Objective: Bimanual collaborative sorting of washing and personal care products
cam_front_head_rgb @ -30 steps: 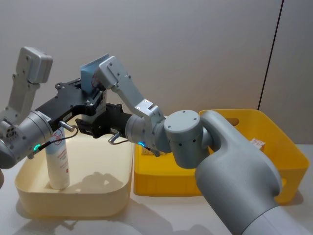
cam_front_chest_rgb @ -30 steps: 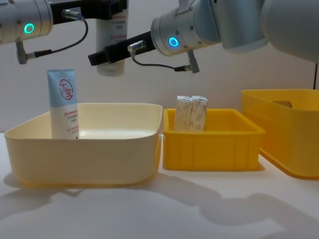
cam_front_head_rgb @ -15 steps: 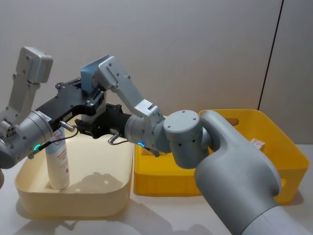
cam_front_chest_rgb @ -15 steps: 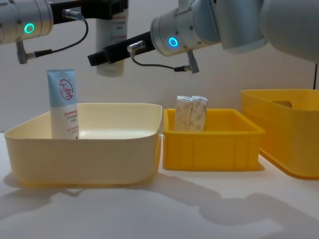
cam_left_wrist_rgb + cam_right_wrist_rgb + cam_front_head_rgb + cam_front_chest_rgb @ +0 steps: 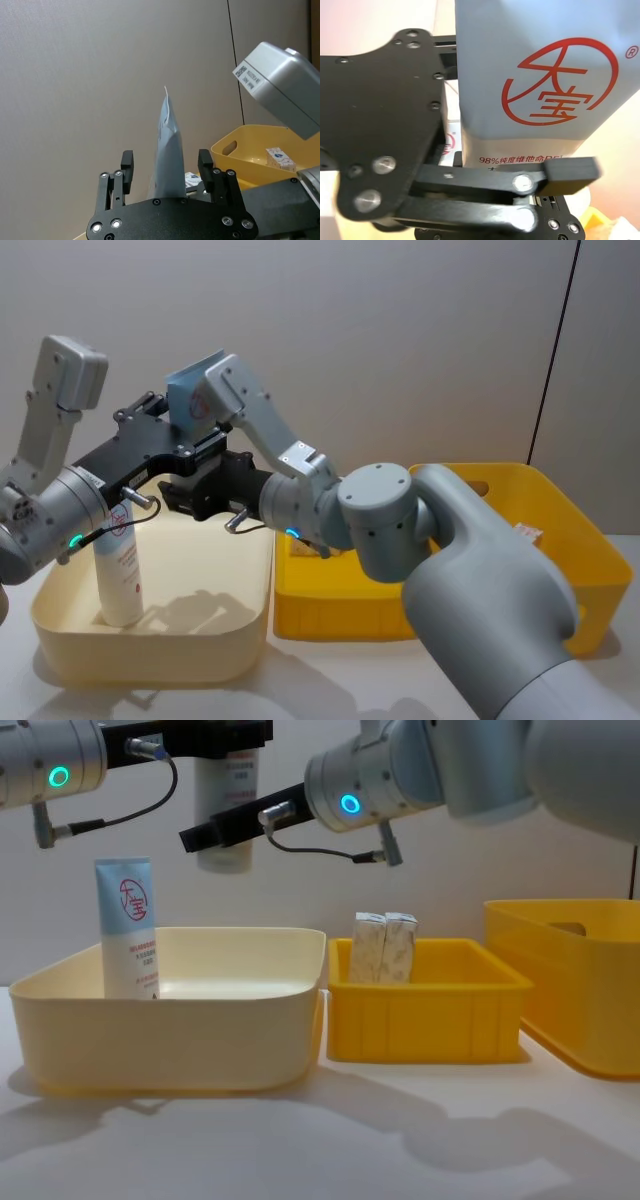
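A white squeeze tube (image 5: 225, 815) with a pale-blue end (image 5: 188, 400) and a red circle logo (image 5: 540, 75) hangs cap down above the cream tub (image 5: 170, 1020). My right gripper (image 5: 215, 828) reaches across from the right and is shut on its lower part. My left gripper (image 5: 166, 167) is open around the tube (image 5: 170, 145), with a gap on each side of it. In the tub's left end a second tube (image 5: 120, 565) stands upright. Two cream speckled cartons (image 5: 384, 948) stand in the small yellow bin (image 5: 430, 1015).
A large yellow tub (image 5: 560, 530) at the right holds a small white box (image 5: 527, 532). The three containers stand side by side on the pale table. A bare wall is close behind them. Both arms cross above the cream tub.
The left gripper has opened wider around the tube. The tube and right gripper have barely moved.
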